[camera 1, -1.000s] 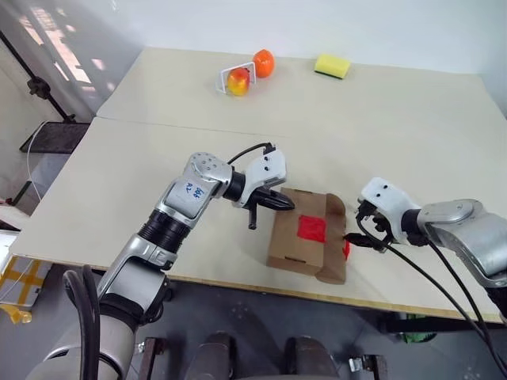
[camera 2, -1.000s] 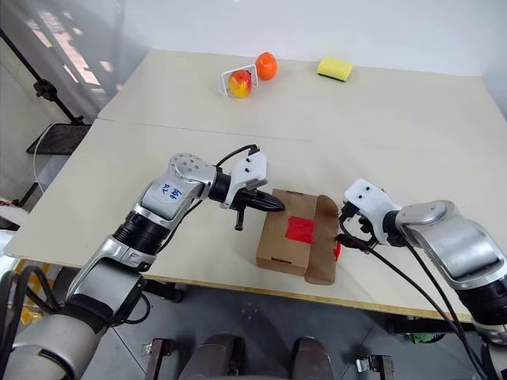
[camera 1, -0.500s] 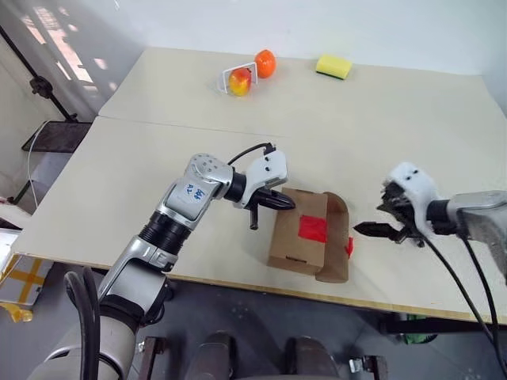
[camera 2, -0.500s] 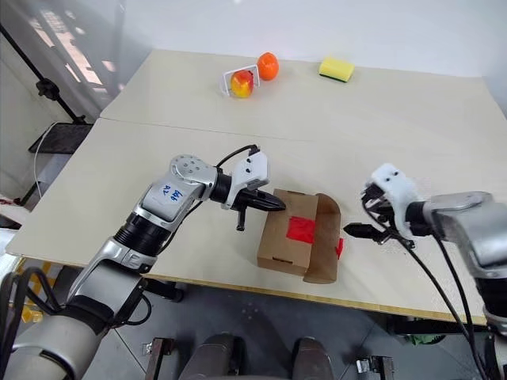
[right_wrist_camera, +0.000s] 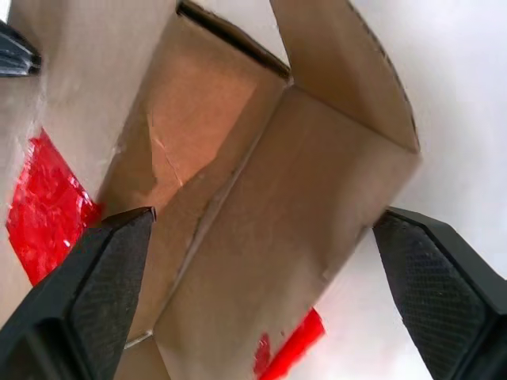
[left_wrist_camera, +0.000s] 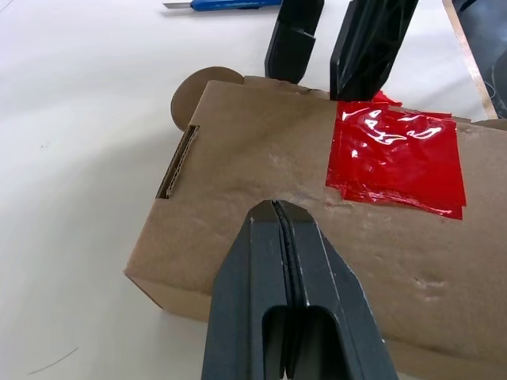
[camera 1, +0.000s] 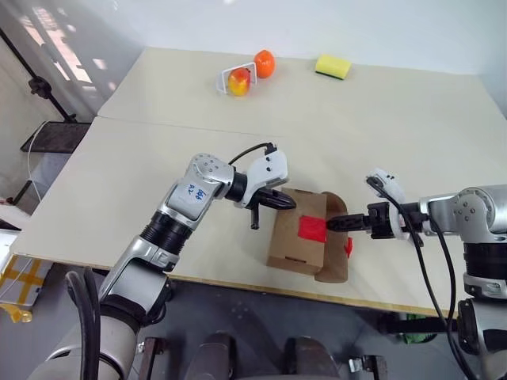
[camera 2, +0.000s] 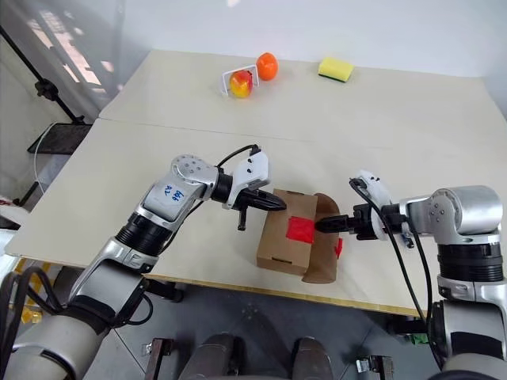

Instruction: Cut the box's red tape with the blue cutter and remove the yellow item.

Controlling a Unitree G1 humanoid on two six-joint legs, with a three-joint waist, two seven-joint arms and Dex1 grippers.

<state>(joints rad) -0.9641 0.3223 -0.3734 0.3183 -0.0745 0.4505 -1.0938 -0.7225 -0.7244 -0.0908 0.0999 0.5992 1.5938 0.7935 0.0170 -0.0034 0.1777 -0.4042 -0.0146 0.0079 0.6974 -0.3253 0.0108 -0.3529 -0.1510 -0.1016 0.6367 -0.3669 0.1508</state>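
Since a second ago the right hand [camera 1: 339, 224], fingers spread wide, has swung round to point at the box's [camera 1: 297, 241] raised flap, straddling it. Box sits near the tabletop's [camera 1: 158, 158] front edge: light, thin cardboard, easily crushed; the flap's free edge looks the best hold. Left hand [camera 1: 283, 202], pressed together and empty, hovers over the box's far end, beside the red tape [camera 1: 313, 229]. Blue cutter [left_wrist_camera: 226, 5] lies beyond.
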